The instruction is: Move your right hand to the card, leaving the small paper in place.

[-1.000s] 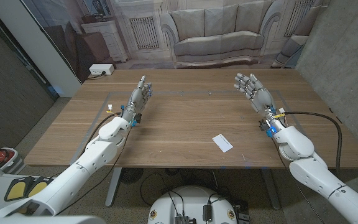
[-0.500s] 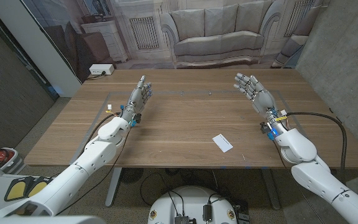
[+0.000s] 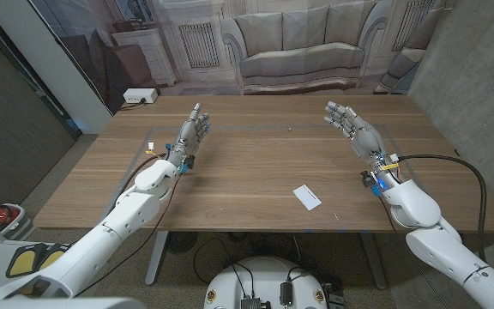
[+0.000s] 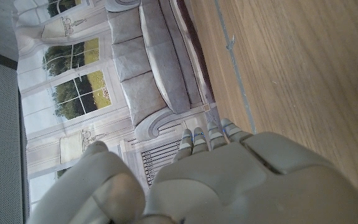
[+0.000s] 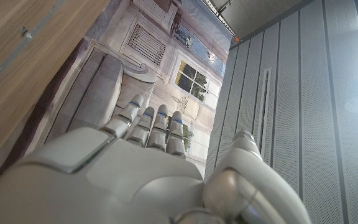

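the long wooden table carries everything, with a thin taped outline running near its far edge; the left hand stands at the table's left side, fingers straight, close together and holding nothing; the right hand is raised over the right side, fingers close together and empty, well apart from its target; the small white rectangular card lies flat near the table's front edge, right of centre, nearer the right forearm than the right hand; a tiny pale scrap that may be the small paper sits by the left wrist, too small to be sure of.

judged from its look, the card is light, thin and fairly stiff, lying flush on smooth wood, so it would slide at a nudge and give no edge to pinch from above; a soft touch down on its middle suits it best, or, if lifted, drawing it to the table's front edge first.
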You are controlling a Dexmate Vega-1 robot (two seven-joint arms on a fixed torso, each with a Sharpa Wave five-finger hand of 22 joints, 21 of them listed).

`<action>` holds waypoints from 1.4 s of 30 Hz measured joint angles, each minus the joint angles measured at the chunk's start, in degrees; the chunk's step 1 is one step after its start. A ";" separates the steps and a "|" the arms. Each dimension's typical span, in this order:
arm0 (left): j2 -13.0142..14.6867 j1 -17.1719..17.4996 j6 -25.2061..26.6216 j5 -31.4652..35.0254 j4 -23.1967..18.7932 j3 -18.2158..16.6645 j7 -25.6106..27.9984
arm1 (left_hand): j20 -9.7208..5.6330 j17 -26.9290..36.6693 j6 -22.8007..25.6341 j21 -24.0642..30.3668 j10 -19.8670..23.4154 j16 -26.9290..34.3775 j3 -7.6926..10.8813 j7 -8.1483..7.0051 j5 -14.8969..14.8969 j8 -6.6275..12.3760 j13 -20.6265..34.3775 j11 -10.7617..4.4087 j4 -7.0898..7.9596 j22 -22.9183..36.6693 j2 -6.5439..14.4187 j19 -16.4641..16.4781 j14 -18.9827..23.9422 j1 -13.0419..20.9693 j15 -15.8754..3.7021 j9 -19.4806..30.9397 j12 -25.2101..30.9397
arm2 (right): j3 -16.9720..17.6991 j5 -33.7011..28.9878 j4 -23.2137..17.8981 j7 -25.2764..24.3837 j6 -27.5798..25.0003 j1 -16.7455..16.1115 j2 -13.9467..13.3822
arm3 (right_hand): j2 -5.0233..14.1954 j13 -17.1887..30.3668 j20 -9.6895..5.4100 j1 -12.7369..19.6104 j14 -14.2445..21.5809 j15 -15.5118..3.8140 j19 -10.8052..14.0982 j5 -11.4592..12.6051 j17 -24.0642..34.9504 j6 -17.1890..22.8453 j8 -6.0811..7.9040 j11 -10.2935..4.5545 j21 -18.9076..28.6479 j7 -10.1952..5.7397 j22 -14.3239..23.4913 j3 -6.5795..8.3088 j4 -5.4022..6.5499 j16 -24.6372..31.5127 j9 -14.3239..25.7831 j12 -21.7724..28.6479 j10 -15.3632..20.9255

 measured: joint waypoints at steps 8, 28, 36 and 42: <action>0.02 -0.05 0.17 -0.01 -0.10 0.00 0.16 | 0.00 0.00 0.19 0.00 0.00 0.00 0.00 0.20 0.00 0.00 0.00 0.00 0.00 0.15 0.00 0.00 0.00 0.00 0.00 0.00 -0.35 | 0.97 -2.24 -1.06 -1.37 0.28 -1.30 -0.43 | -0.01 0.00 0.00 0.01 0.21 -0.21 0.00 0.00 -0.01 0.17 0.00 -0.05 0.00 -0.17 0.00 -0.23 -0.25 0.00 0.00 0.00 0.06; -0.23 0.25 0.14 -0.05 -0.37 -0.04 0.69 | 0.00 0.00 0.19 -0.23 -0.01 0.00 -0.24 0.20 -0.20 -0.34 0.00 0.00 -0.24 0.14 0.00 -0.01 0.00 0.00 0.00 0.00 -0.35 | 1.80 -8.54 -2.01 -4.00 1.48 -2.95 -0.11 | -0.76 0.01 -0.20 0.76 1.10 -0.67 0.41 0.44 0.00 1.33 0.00 -0.62 -0.21 -0.72 0.00 -0.25 -0.71 0.00 0.00 0.00 0.62; -0.05 0.27 0.14 0.02 -0.81 -0.05 0.91 | 0.00 0.00 0.19 -0.23 -0.01 -0.04 -0.26 0.20 -0.22 -0.34 0.00 0.00 -0.21 0.14 0.00 -0.01 0.00 0.00 0.00 0.00 -0.35 | 2.58 -11.90 -2.25 -5.71 2.21 -3.51 0.65 | -0.54 0.01 0.11 0.99 1.27 -0.85 0.71 0.44 0.01 1.50 0.00 -0.83 -0.33 -0.89 0.00 -0.25 -0.70 0.00 0.00 0.00 0.83; 0.17 0.26 0.50 0.25 -1.13 -0.05 1.08 | 0.00 0.00 0.19 -0.23 -0.01 -0.44 -0.48 0.20 -0.22 -0.57 0.00 0.00 0.01 0.14 0.00 -0.01 0.00 0.00 0.00 0.00 -0.35 | 3.67 -16.27 -2.73 -7.92 2.54 -4.29 1.52 | -0.53 0.01 -0.20 0.99 1.65 -1.22 1.02 0.44 0.01 1.50 0.00 -1.03 -0.50 -0.89 0.00 -0.25 -0.70 0.00 0.01 0.00 1.02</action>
